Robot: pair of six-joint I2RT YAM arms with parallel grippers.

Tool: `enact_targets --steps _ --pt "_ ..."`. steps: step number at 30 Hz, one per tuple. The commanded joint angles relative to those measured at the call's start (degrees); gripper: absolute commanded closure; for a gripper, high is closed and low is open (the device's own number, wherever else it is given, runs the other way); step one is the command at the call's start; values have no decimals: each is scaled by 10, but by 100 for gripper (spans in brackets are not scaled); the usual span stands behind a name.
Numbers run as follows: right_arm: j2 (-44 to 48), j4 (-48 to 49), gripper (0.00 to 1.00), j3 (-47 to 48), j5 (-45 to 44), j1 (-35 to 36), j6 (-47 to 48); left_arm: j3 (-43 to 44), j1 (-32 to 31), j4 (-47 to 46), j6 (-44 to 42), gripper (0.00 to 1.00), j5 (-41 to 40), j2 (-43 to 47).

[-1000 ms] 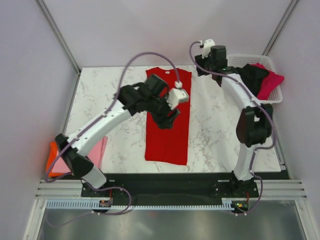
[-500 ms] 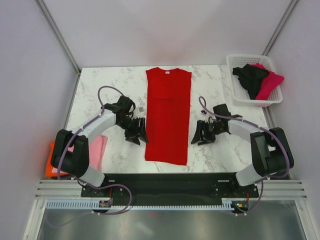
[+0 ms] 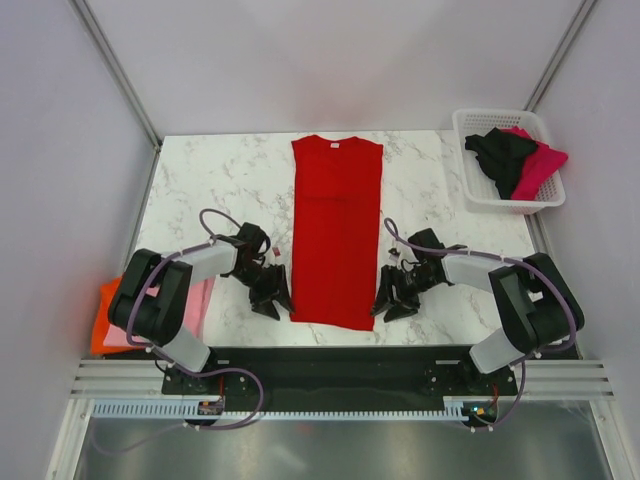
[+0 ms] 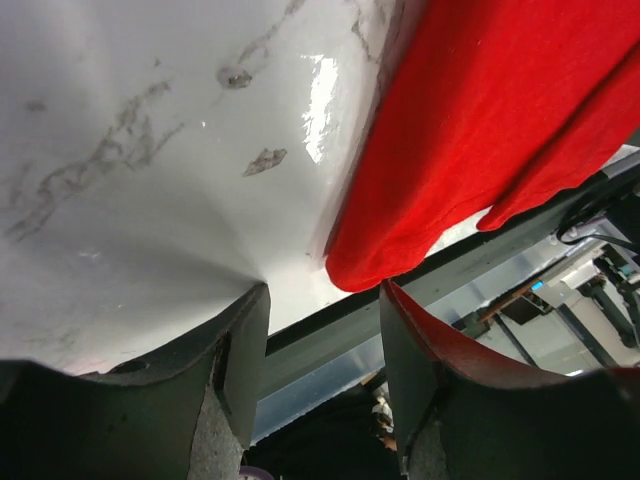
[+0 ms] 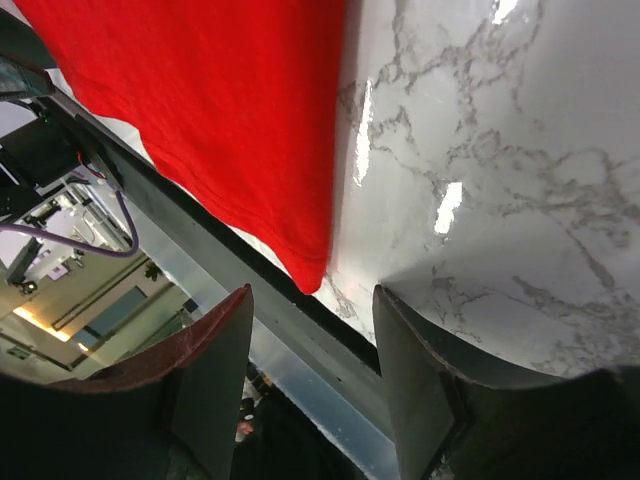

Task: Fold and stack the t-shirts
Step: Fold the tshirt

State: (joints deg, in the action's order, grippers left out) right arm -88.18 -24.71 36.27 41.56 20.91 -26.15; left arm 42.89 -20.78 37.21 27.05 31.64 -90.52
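Flattened red t-shirt (image 3: 336, 230) lies as a long strip down the middle of the table (image 3: 220, 180), hem close to the front edge — left gripper (image 3: 272, 297) and right gripper (image 3: 392, 298), jaws parted and empty, flank its near corners.

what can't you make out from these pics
Top view: pink t-shirt and orange t-shirt mostly hidden behind the left arm; fold state unclear.
Top view: black t-shirt and magenta t-shirt bunched in the basket; too small to count.
Wrist views: red t-shirt cut off by the frame edges beyond its hem corners.
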Motion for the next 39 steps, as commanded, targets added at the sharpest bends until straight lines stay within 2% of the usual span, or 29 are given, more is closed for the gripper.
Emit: enact_targets --steps 1,7,13,18,21,28,31,33,34,36,39 --pt "-26 -18 40 1 -36 6 -18 -1 -1 -52 40 44 4 -15" --pt "-60 -14 41 7 -39 26 -23 2 -4 -62 47 47 4 -35" --pt "-90 -22 43 26 -48 42 -21 2 -15 -66 47 56 7 -49" --pt "-93 -24 47 28 -65 48 -21 10 -26 -74 49 65 10 -55" --pt "-95 -23 54 35 -75 48 -21 7 -27 -73 49 72 10 -52" --pt "-117 13 58 61 -82 48 -29 6 -28 -68 34 77 -9 -40" --pt "-114 26 68 59 -77 48 -34 12 -28 -71 27 79 -9 -36" --pt "-109 30 95 57 -73 48 -33 17 -28 -71 20 81 -9 -33" --pt "-98 27 100 54 -73 48 -32 18 -28 -70 19 83 -9 -31" --pt "-82 21 100 51 -66 48 -29 18 -28 -70 14 98 -8 -24" --pt "-20 -6 100 54 -55 41 -9 27 -27 -63 7 98 -17 2"
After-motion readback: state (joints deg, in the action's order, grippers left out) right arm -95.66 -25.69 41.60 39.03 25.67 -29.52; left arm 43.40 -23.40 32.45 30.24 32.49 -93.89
